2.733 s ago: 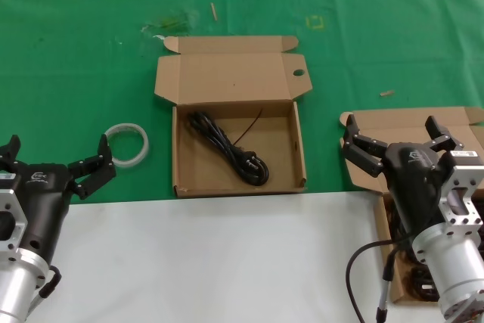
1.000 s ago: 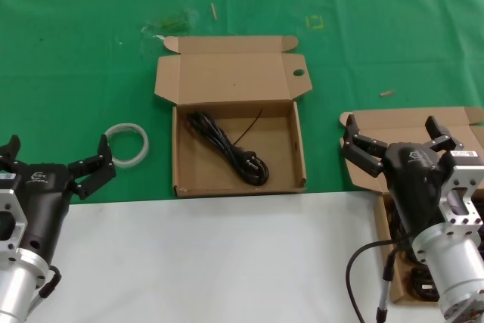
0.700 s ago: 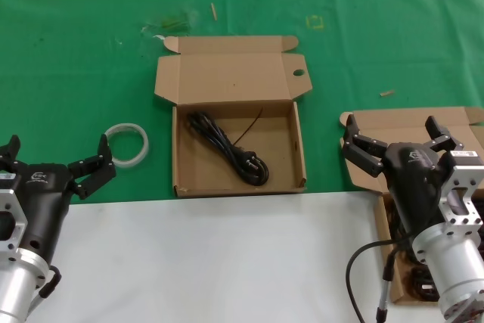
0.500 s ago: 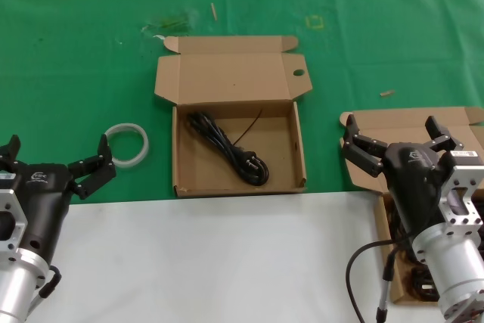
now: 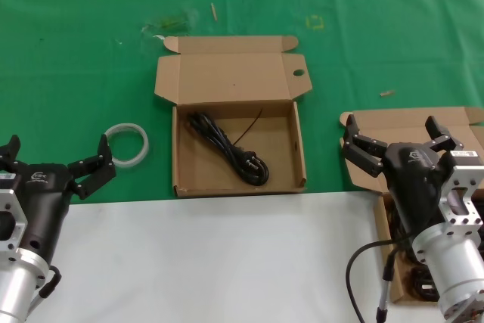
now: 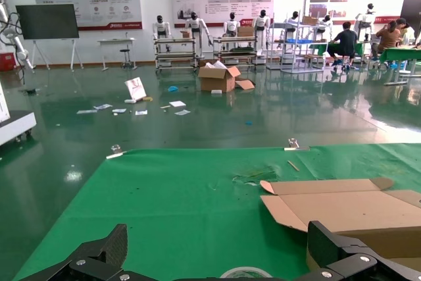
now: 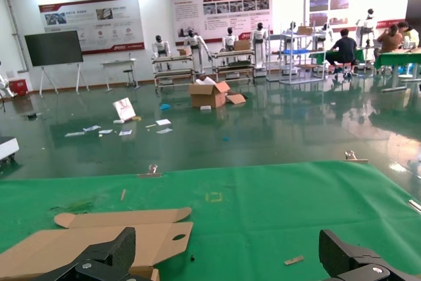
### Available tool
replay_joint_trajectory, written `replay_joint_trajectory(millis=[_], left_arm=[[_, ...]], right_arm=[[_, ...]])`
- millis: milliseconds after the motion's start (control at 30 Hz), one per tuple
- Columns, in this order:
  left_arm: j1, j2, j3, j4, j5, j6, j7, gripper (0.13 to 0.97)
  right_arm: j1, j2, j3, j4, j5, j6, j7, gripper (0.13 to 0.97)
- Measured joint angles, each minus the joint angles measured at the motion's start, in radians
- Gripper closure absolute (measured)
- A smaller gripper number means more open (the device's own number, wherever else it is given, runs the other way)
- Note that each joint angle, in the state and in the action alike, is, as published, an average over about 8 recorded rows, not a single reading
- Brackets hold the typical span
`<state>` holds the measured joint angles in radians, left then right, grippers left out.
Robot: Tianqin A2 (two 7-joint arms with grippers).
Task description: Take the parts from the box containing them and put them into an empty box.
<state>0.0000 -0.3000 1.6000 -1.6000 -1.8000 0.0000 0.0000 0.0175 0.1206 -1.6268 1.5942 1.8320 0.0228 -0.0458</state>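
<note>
Both sets of jaws are spread wide apart and hold nothing. The left gripper (image 5: 54,163) hangs over the near left corner of the surface (image 5: 76,58), close to the tape ring (image 5: 125,144) but not touching it. The right gripper (image 5: 397,141) hangs above the box at the right edge, over its lid, and touches nothing.

Two brown boxes can be seen. One box (image 5: 181,179) sits open in the middle of the green cloth. Its lid lies flat behind it, and one side flap has a small round hole (image 5: 298,73). One black cord (image 5: 227,147) lies inside this box, stretched from the far left corner toward the near right corner. So this box is not empty now.

The other box (image 5: 393,120) is at the right, mostly hidden behind the right arm. More black cords (image 5: 417,281) peek out low down beside the arm. How many are in there cannot be told.

One white tape ring lies flat on the green cloth, left of the middle box and apart from it.

The near part of the surface is white (image 5: 227,262).

In the left wrist view, the two left fingertips (image 6: 99,255) stand far apart, with the lid (image 6: 342,208) of the middle box beyond them. In the right wrist view, the right fingertips (image 7: 112,251) stand far apart as well.
</note>
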Motion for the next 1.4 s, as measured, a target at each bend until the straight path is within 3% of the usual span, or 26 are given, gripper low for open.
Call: replay_joint_trajectory(millis=[1400], left_arm=[[0.0, 0.0, 0.0, 0.0, 0.0, 0.0, 0.0, 0.132]], right_arm=[[0.0, 0.0, 0.0, 0.0, 0.0, 0.0, 0.0, 0.129]])
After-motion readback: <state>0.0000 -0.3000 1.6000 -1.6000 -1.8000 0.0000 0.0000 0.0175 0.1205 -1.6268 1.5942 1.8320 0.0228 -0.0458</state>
